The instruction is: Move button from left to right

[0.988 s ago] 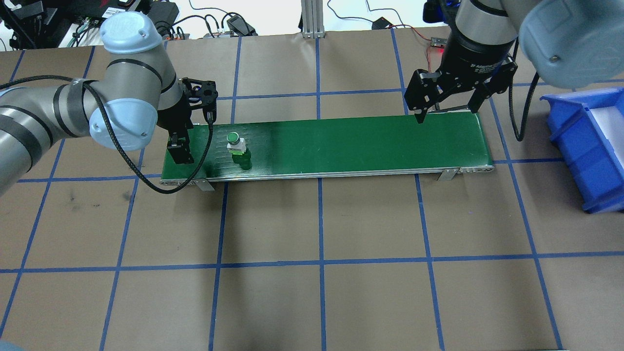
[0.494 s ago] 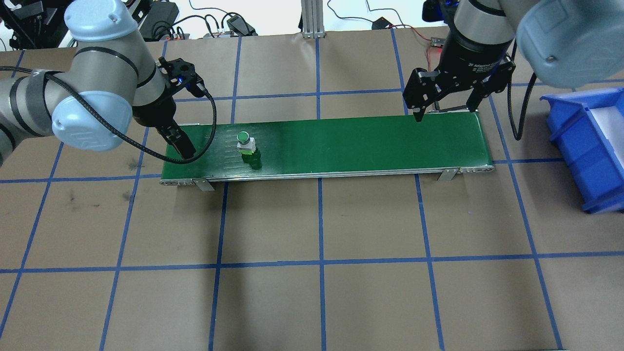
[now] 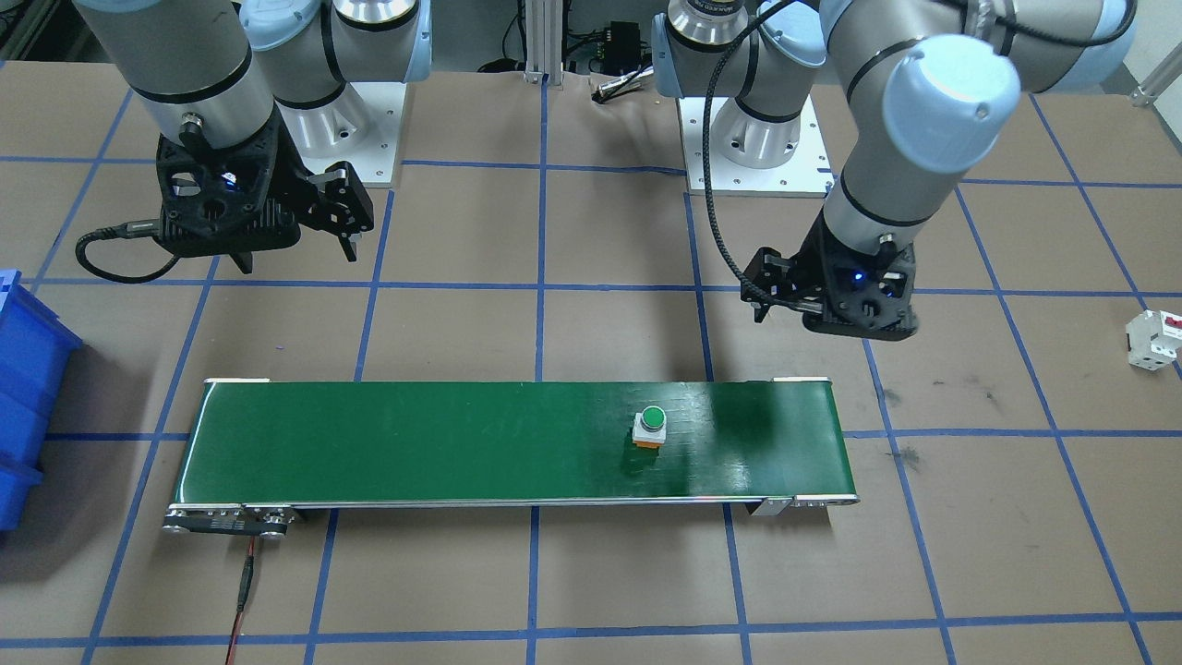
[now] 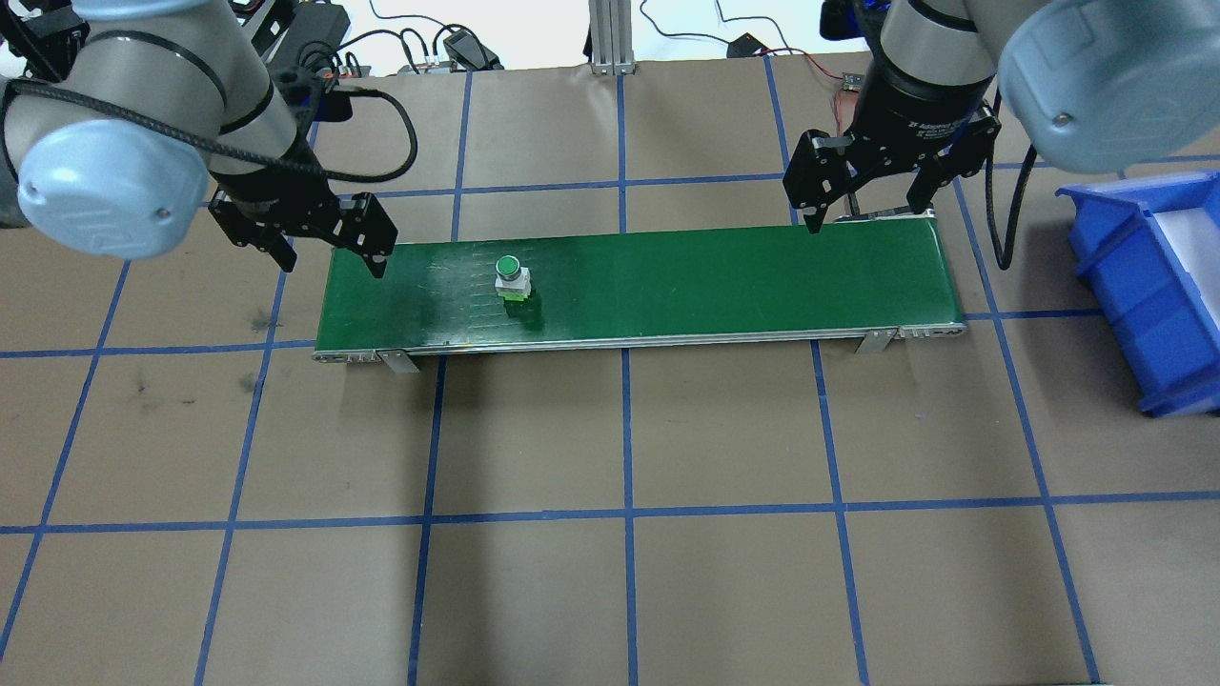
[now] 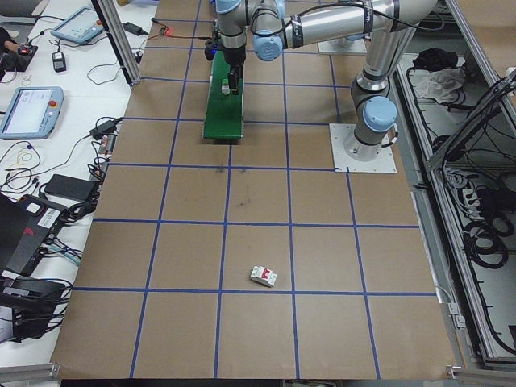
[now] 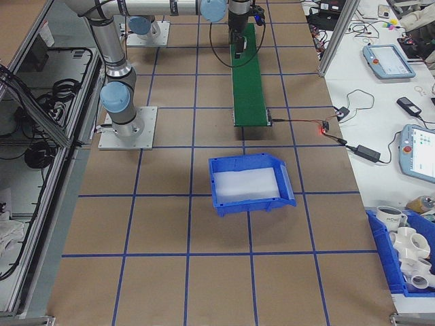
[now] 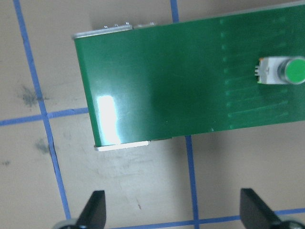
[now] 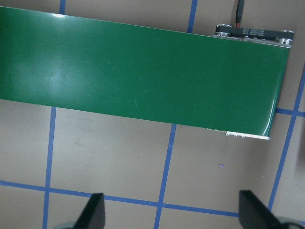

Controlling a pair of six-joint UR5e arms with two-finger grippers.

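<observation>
**Button rides the belt toward my waiting right arm**

A brown paper-covered table [image 4: 610, 572] gridded with blue tape fills the workspace, with cables and power bricks along its far edge. Across the middle lies a long green conveyor belt [image 4: 724, 276]. The button [image 4: 511, 277] stands upright on the belt's left part, green cap up, touching neither arm. My left gripper [image 4: 329, 243] hangs just off the belt's left end with its fingers spread and nothing between them; the wrist view shows both tips well apart over bare paper. My right gripper [image 4: 863, 205] hovers at the far edge of the belt's right end, fingers likewise parted and empty, with only green belt and tape lines beneath it.

As I read it, the step in hand is the pick-up on the right. I would hold the right gripper wide above the belt's centre line, wait until the cap sits squarely between the fingers, then close on the whitish square body and not on the round cap, which would slip. Coming down too early risks tipping the button over.

A blue bin [image 4: 1144, 286] sits right of the belt, well apart from it; from the right-hand side camera it holds only a pale liner, no parts. A white block with a red mark [image 3: 1154, 338] lies alone on the paper, beyond the belt's left end.
</observation>
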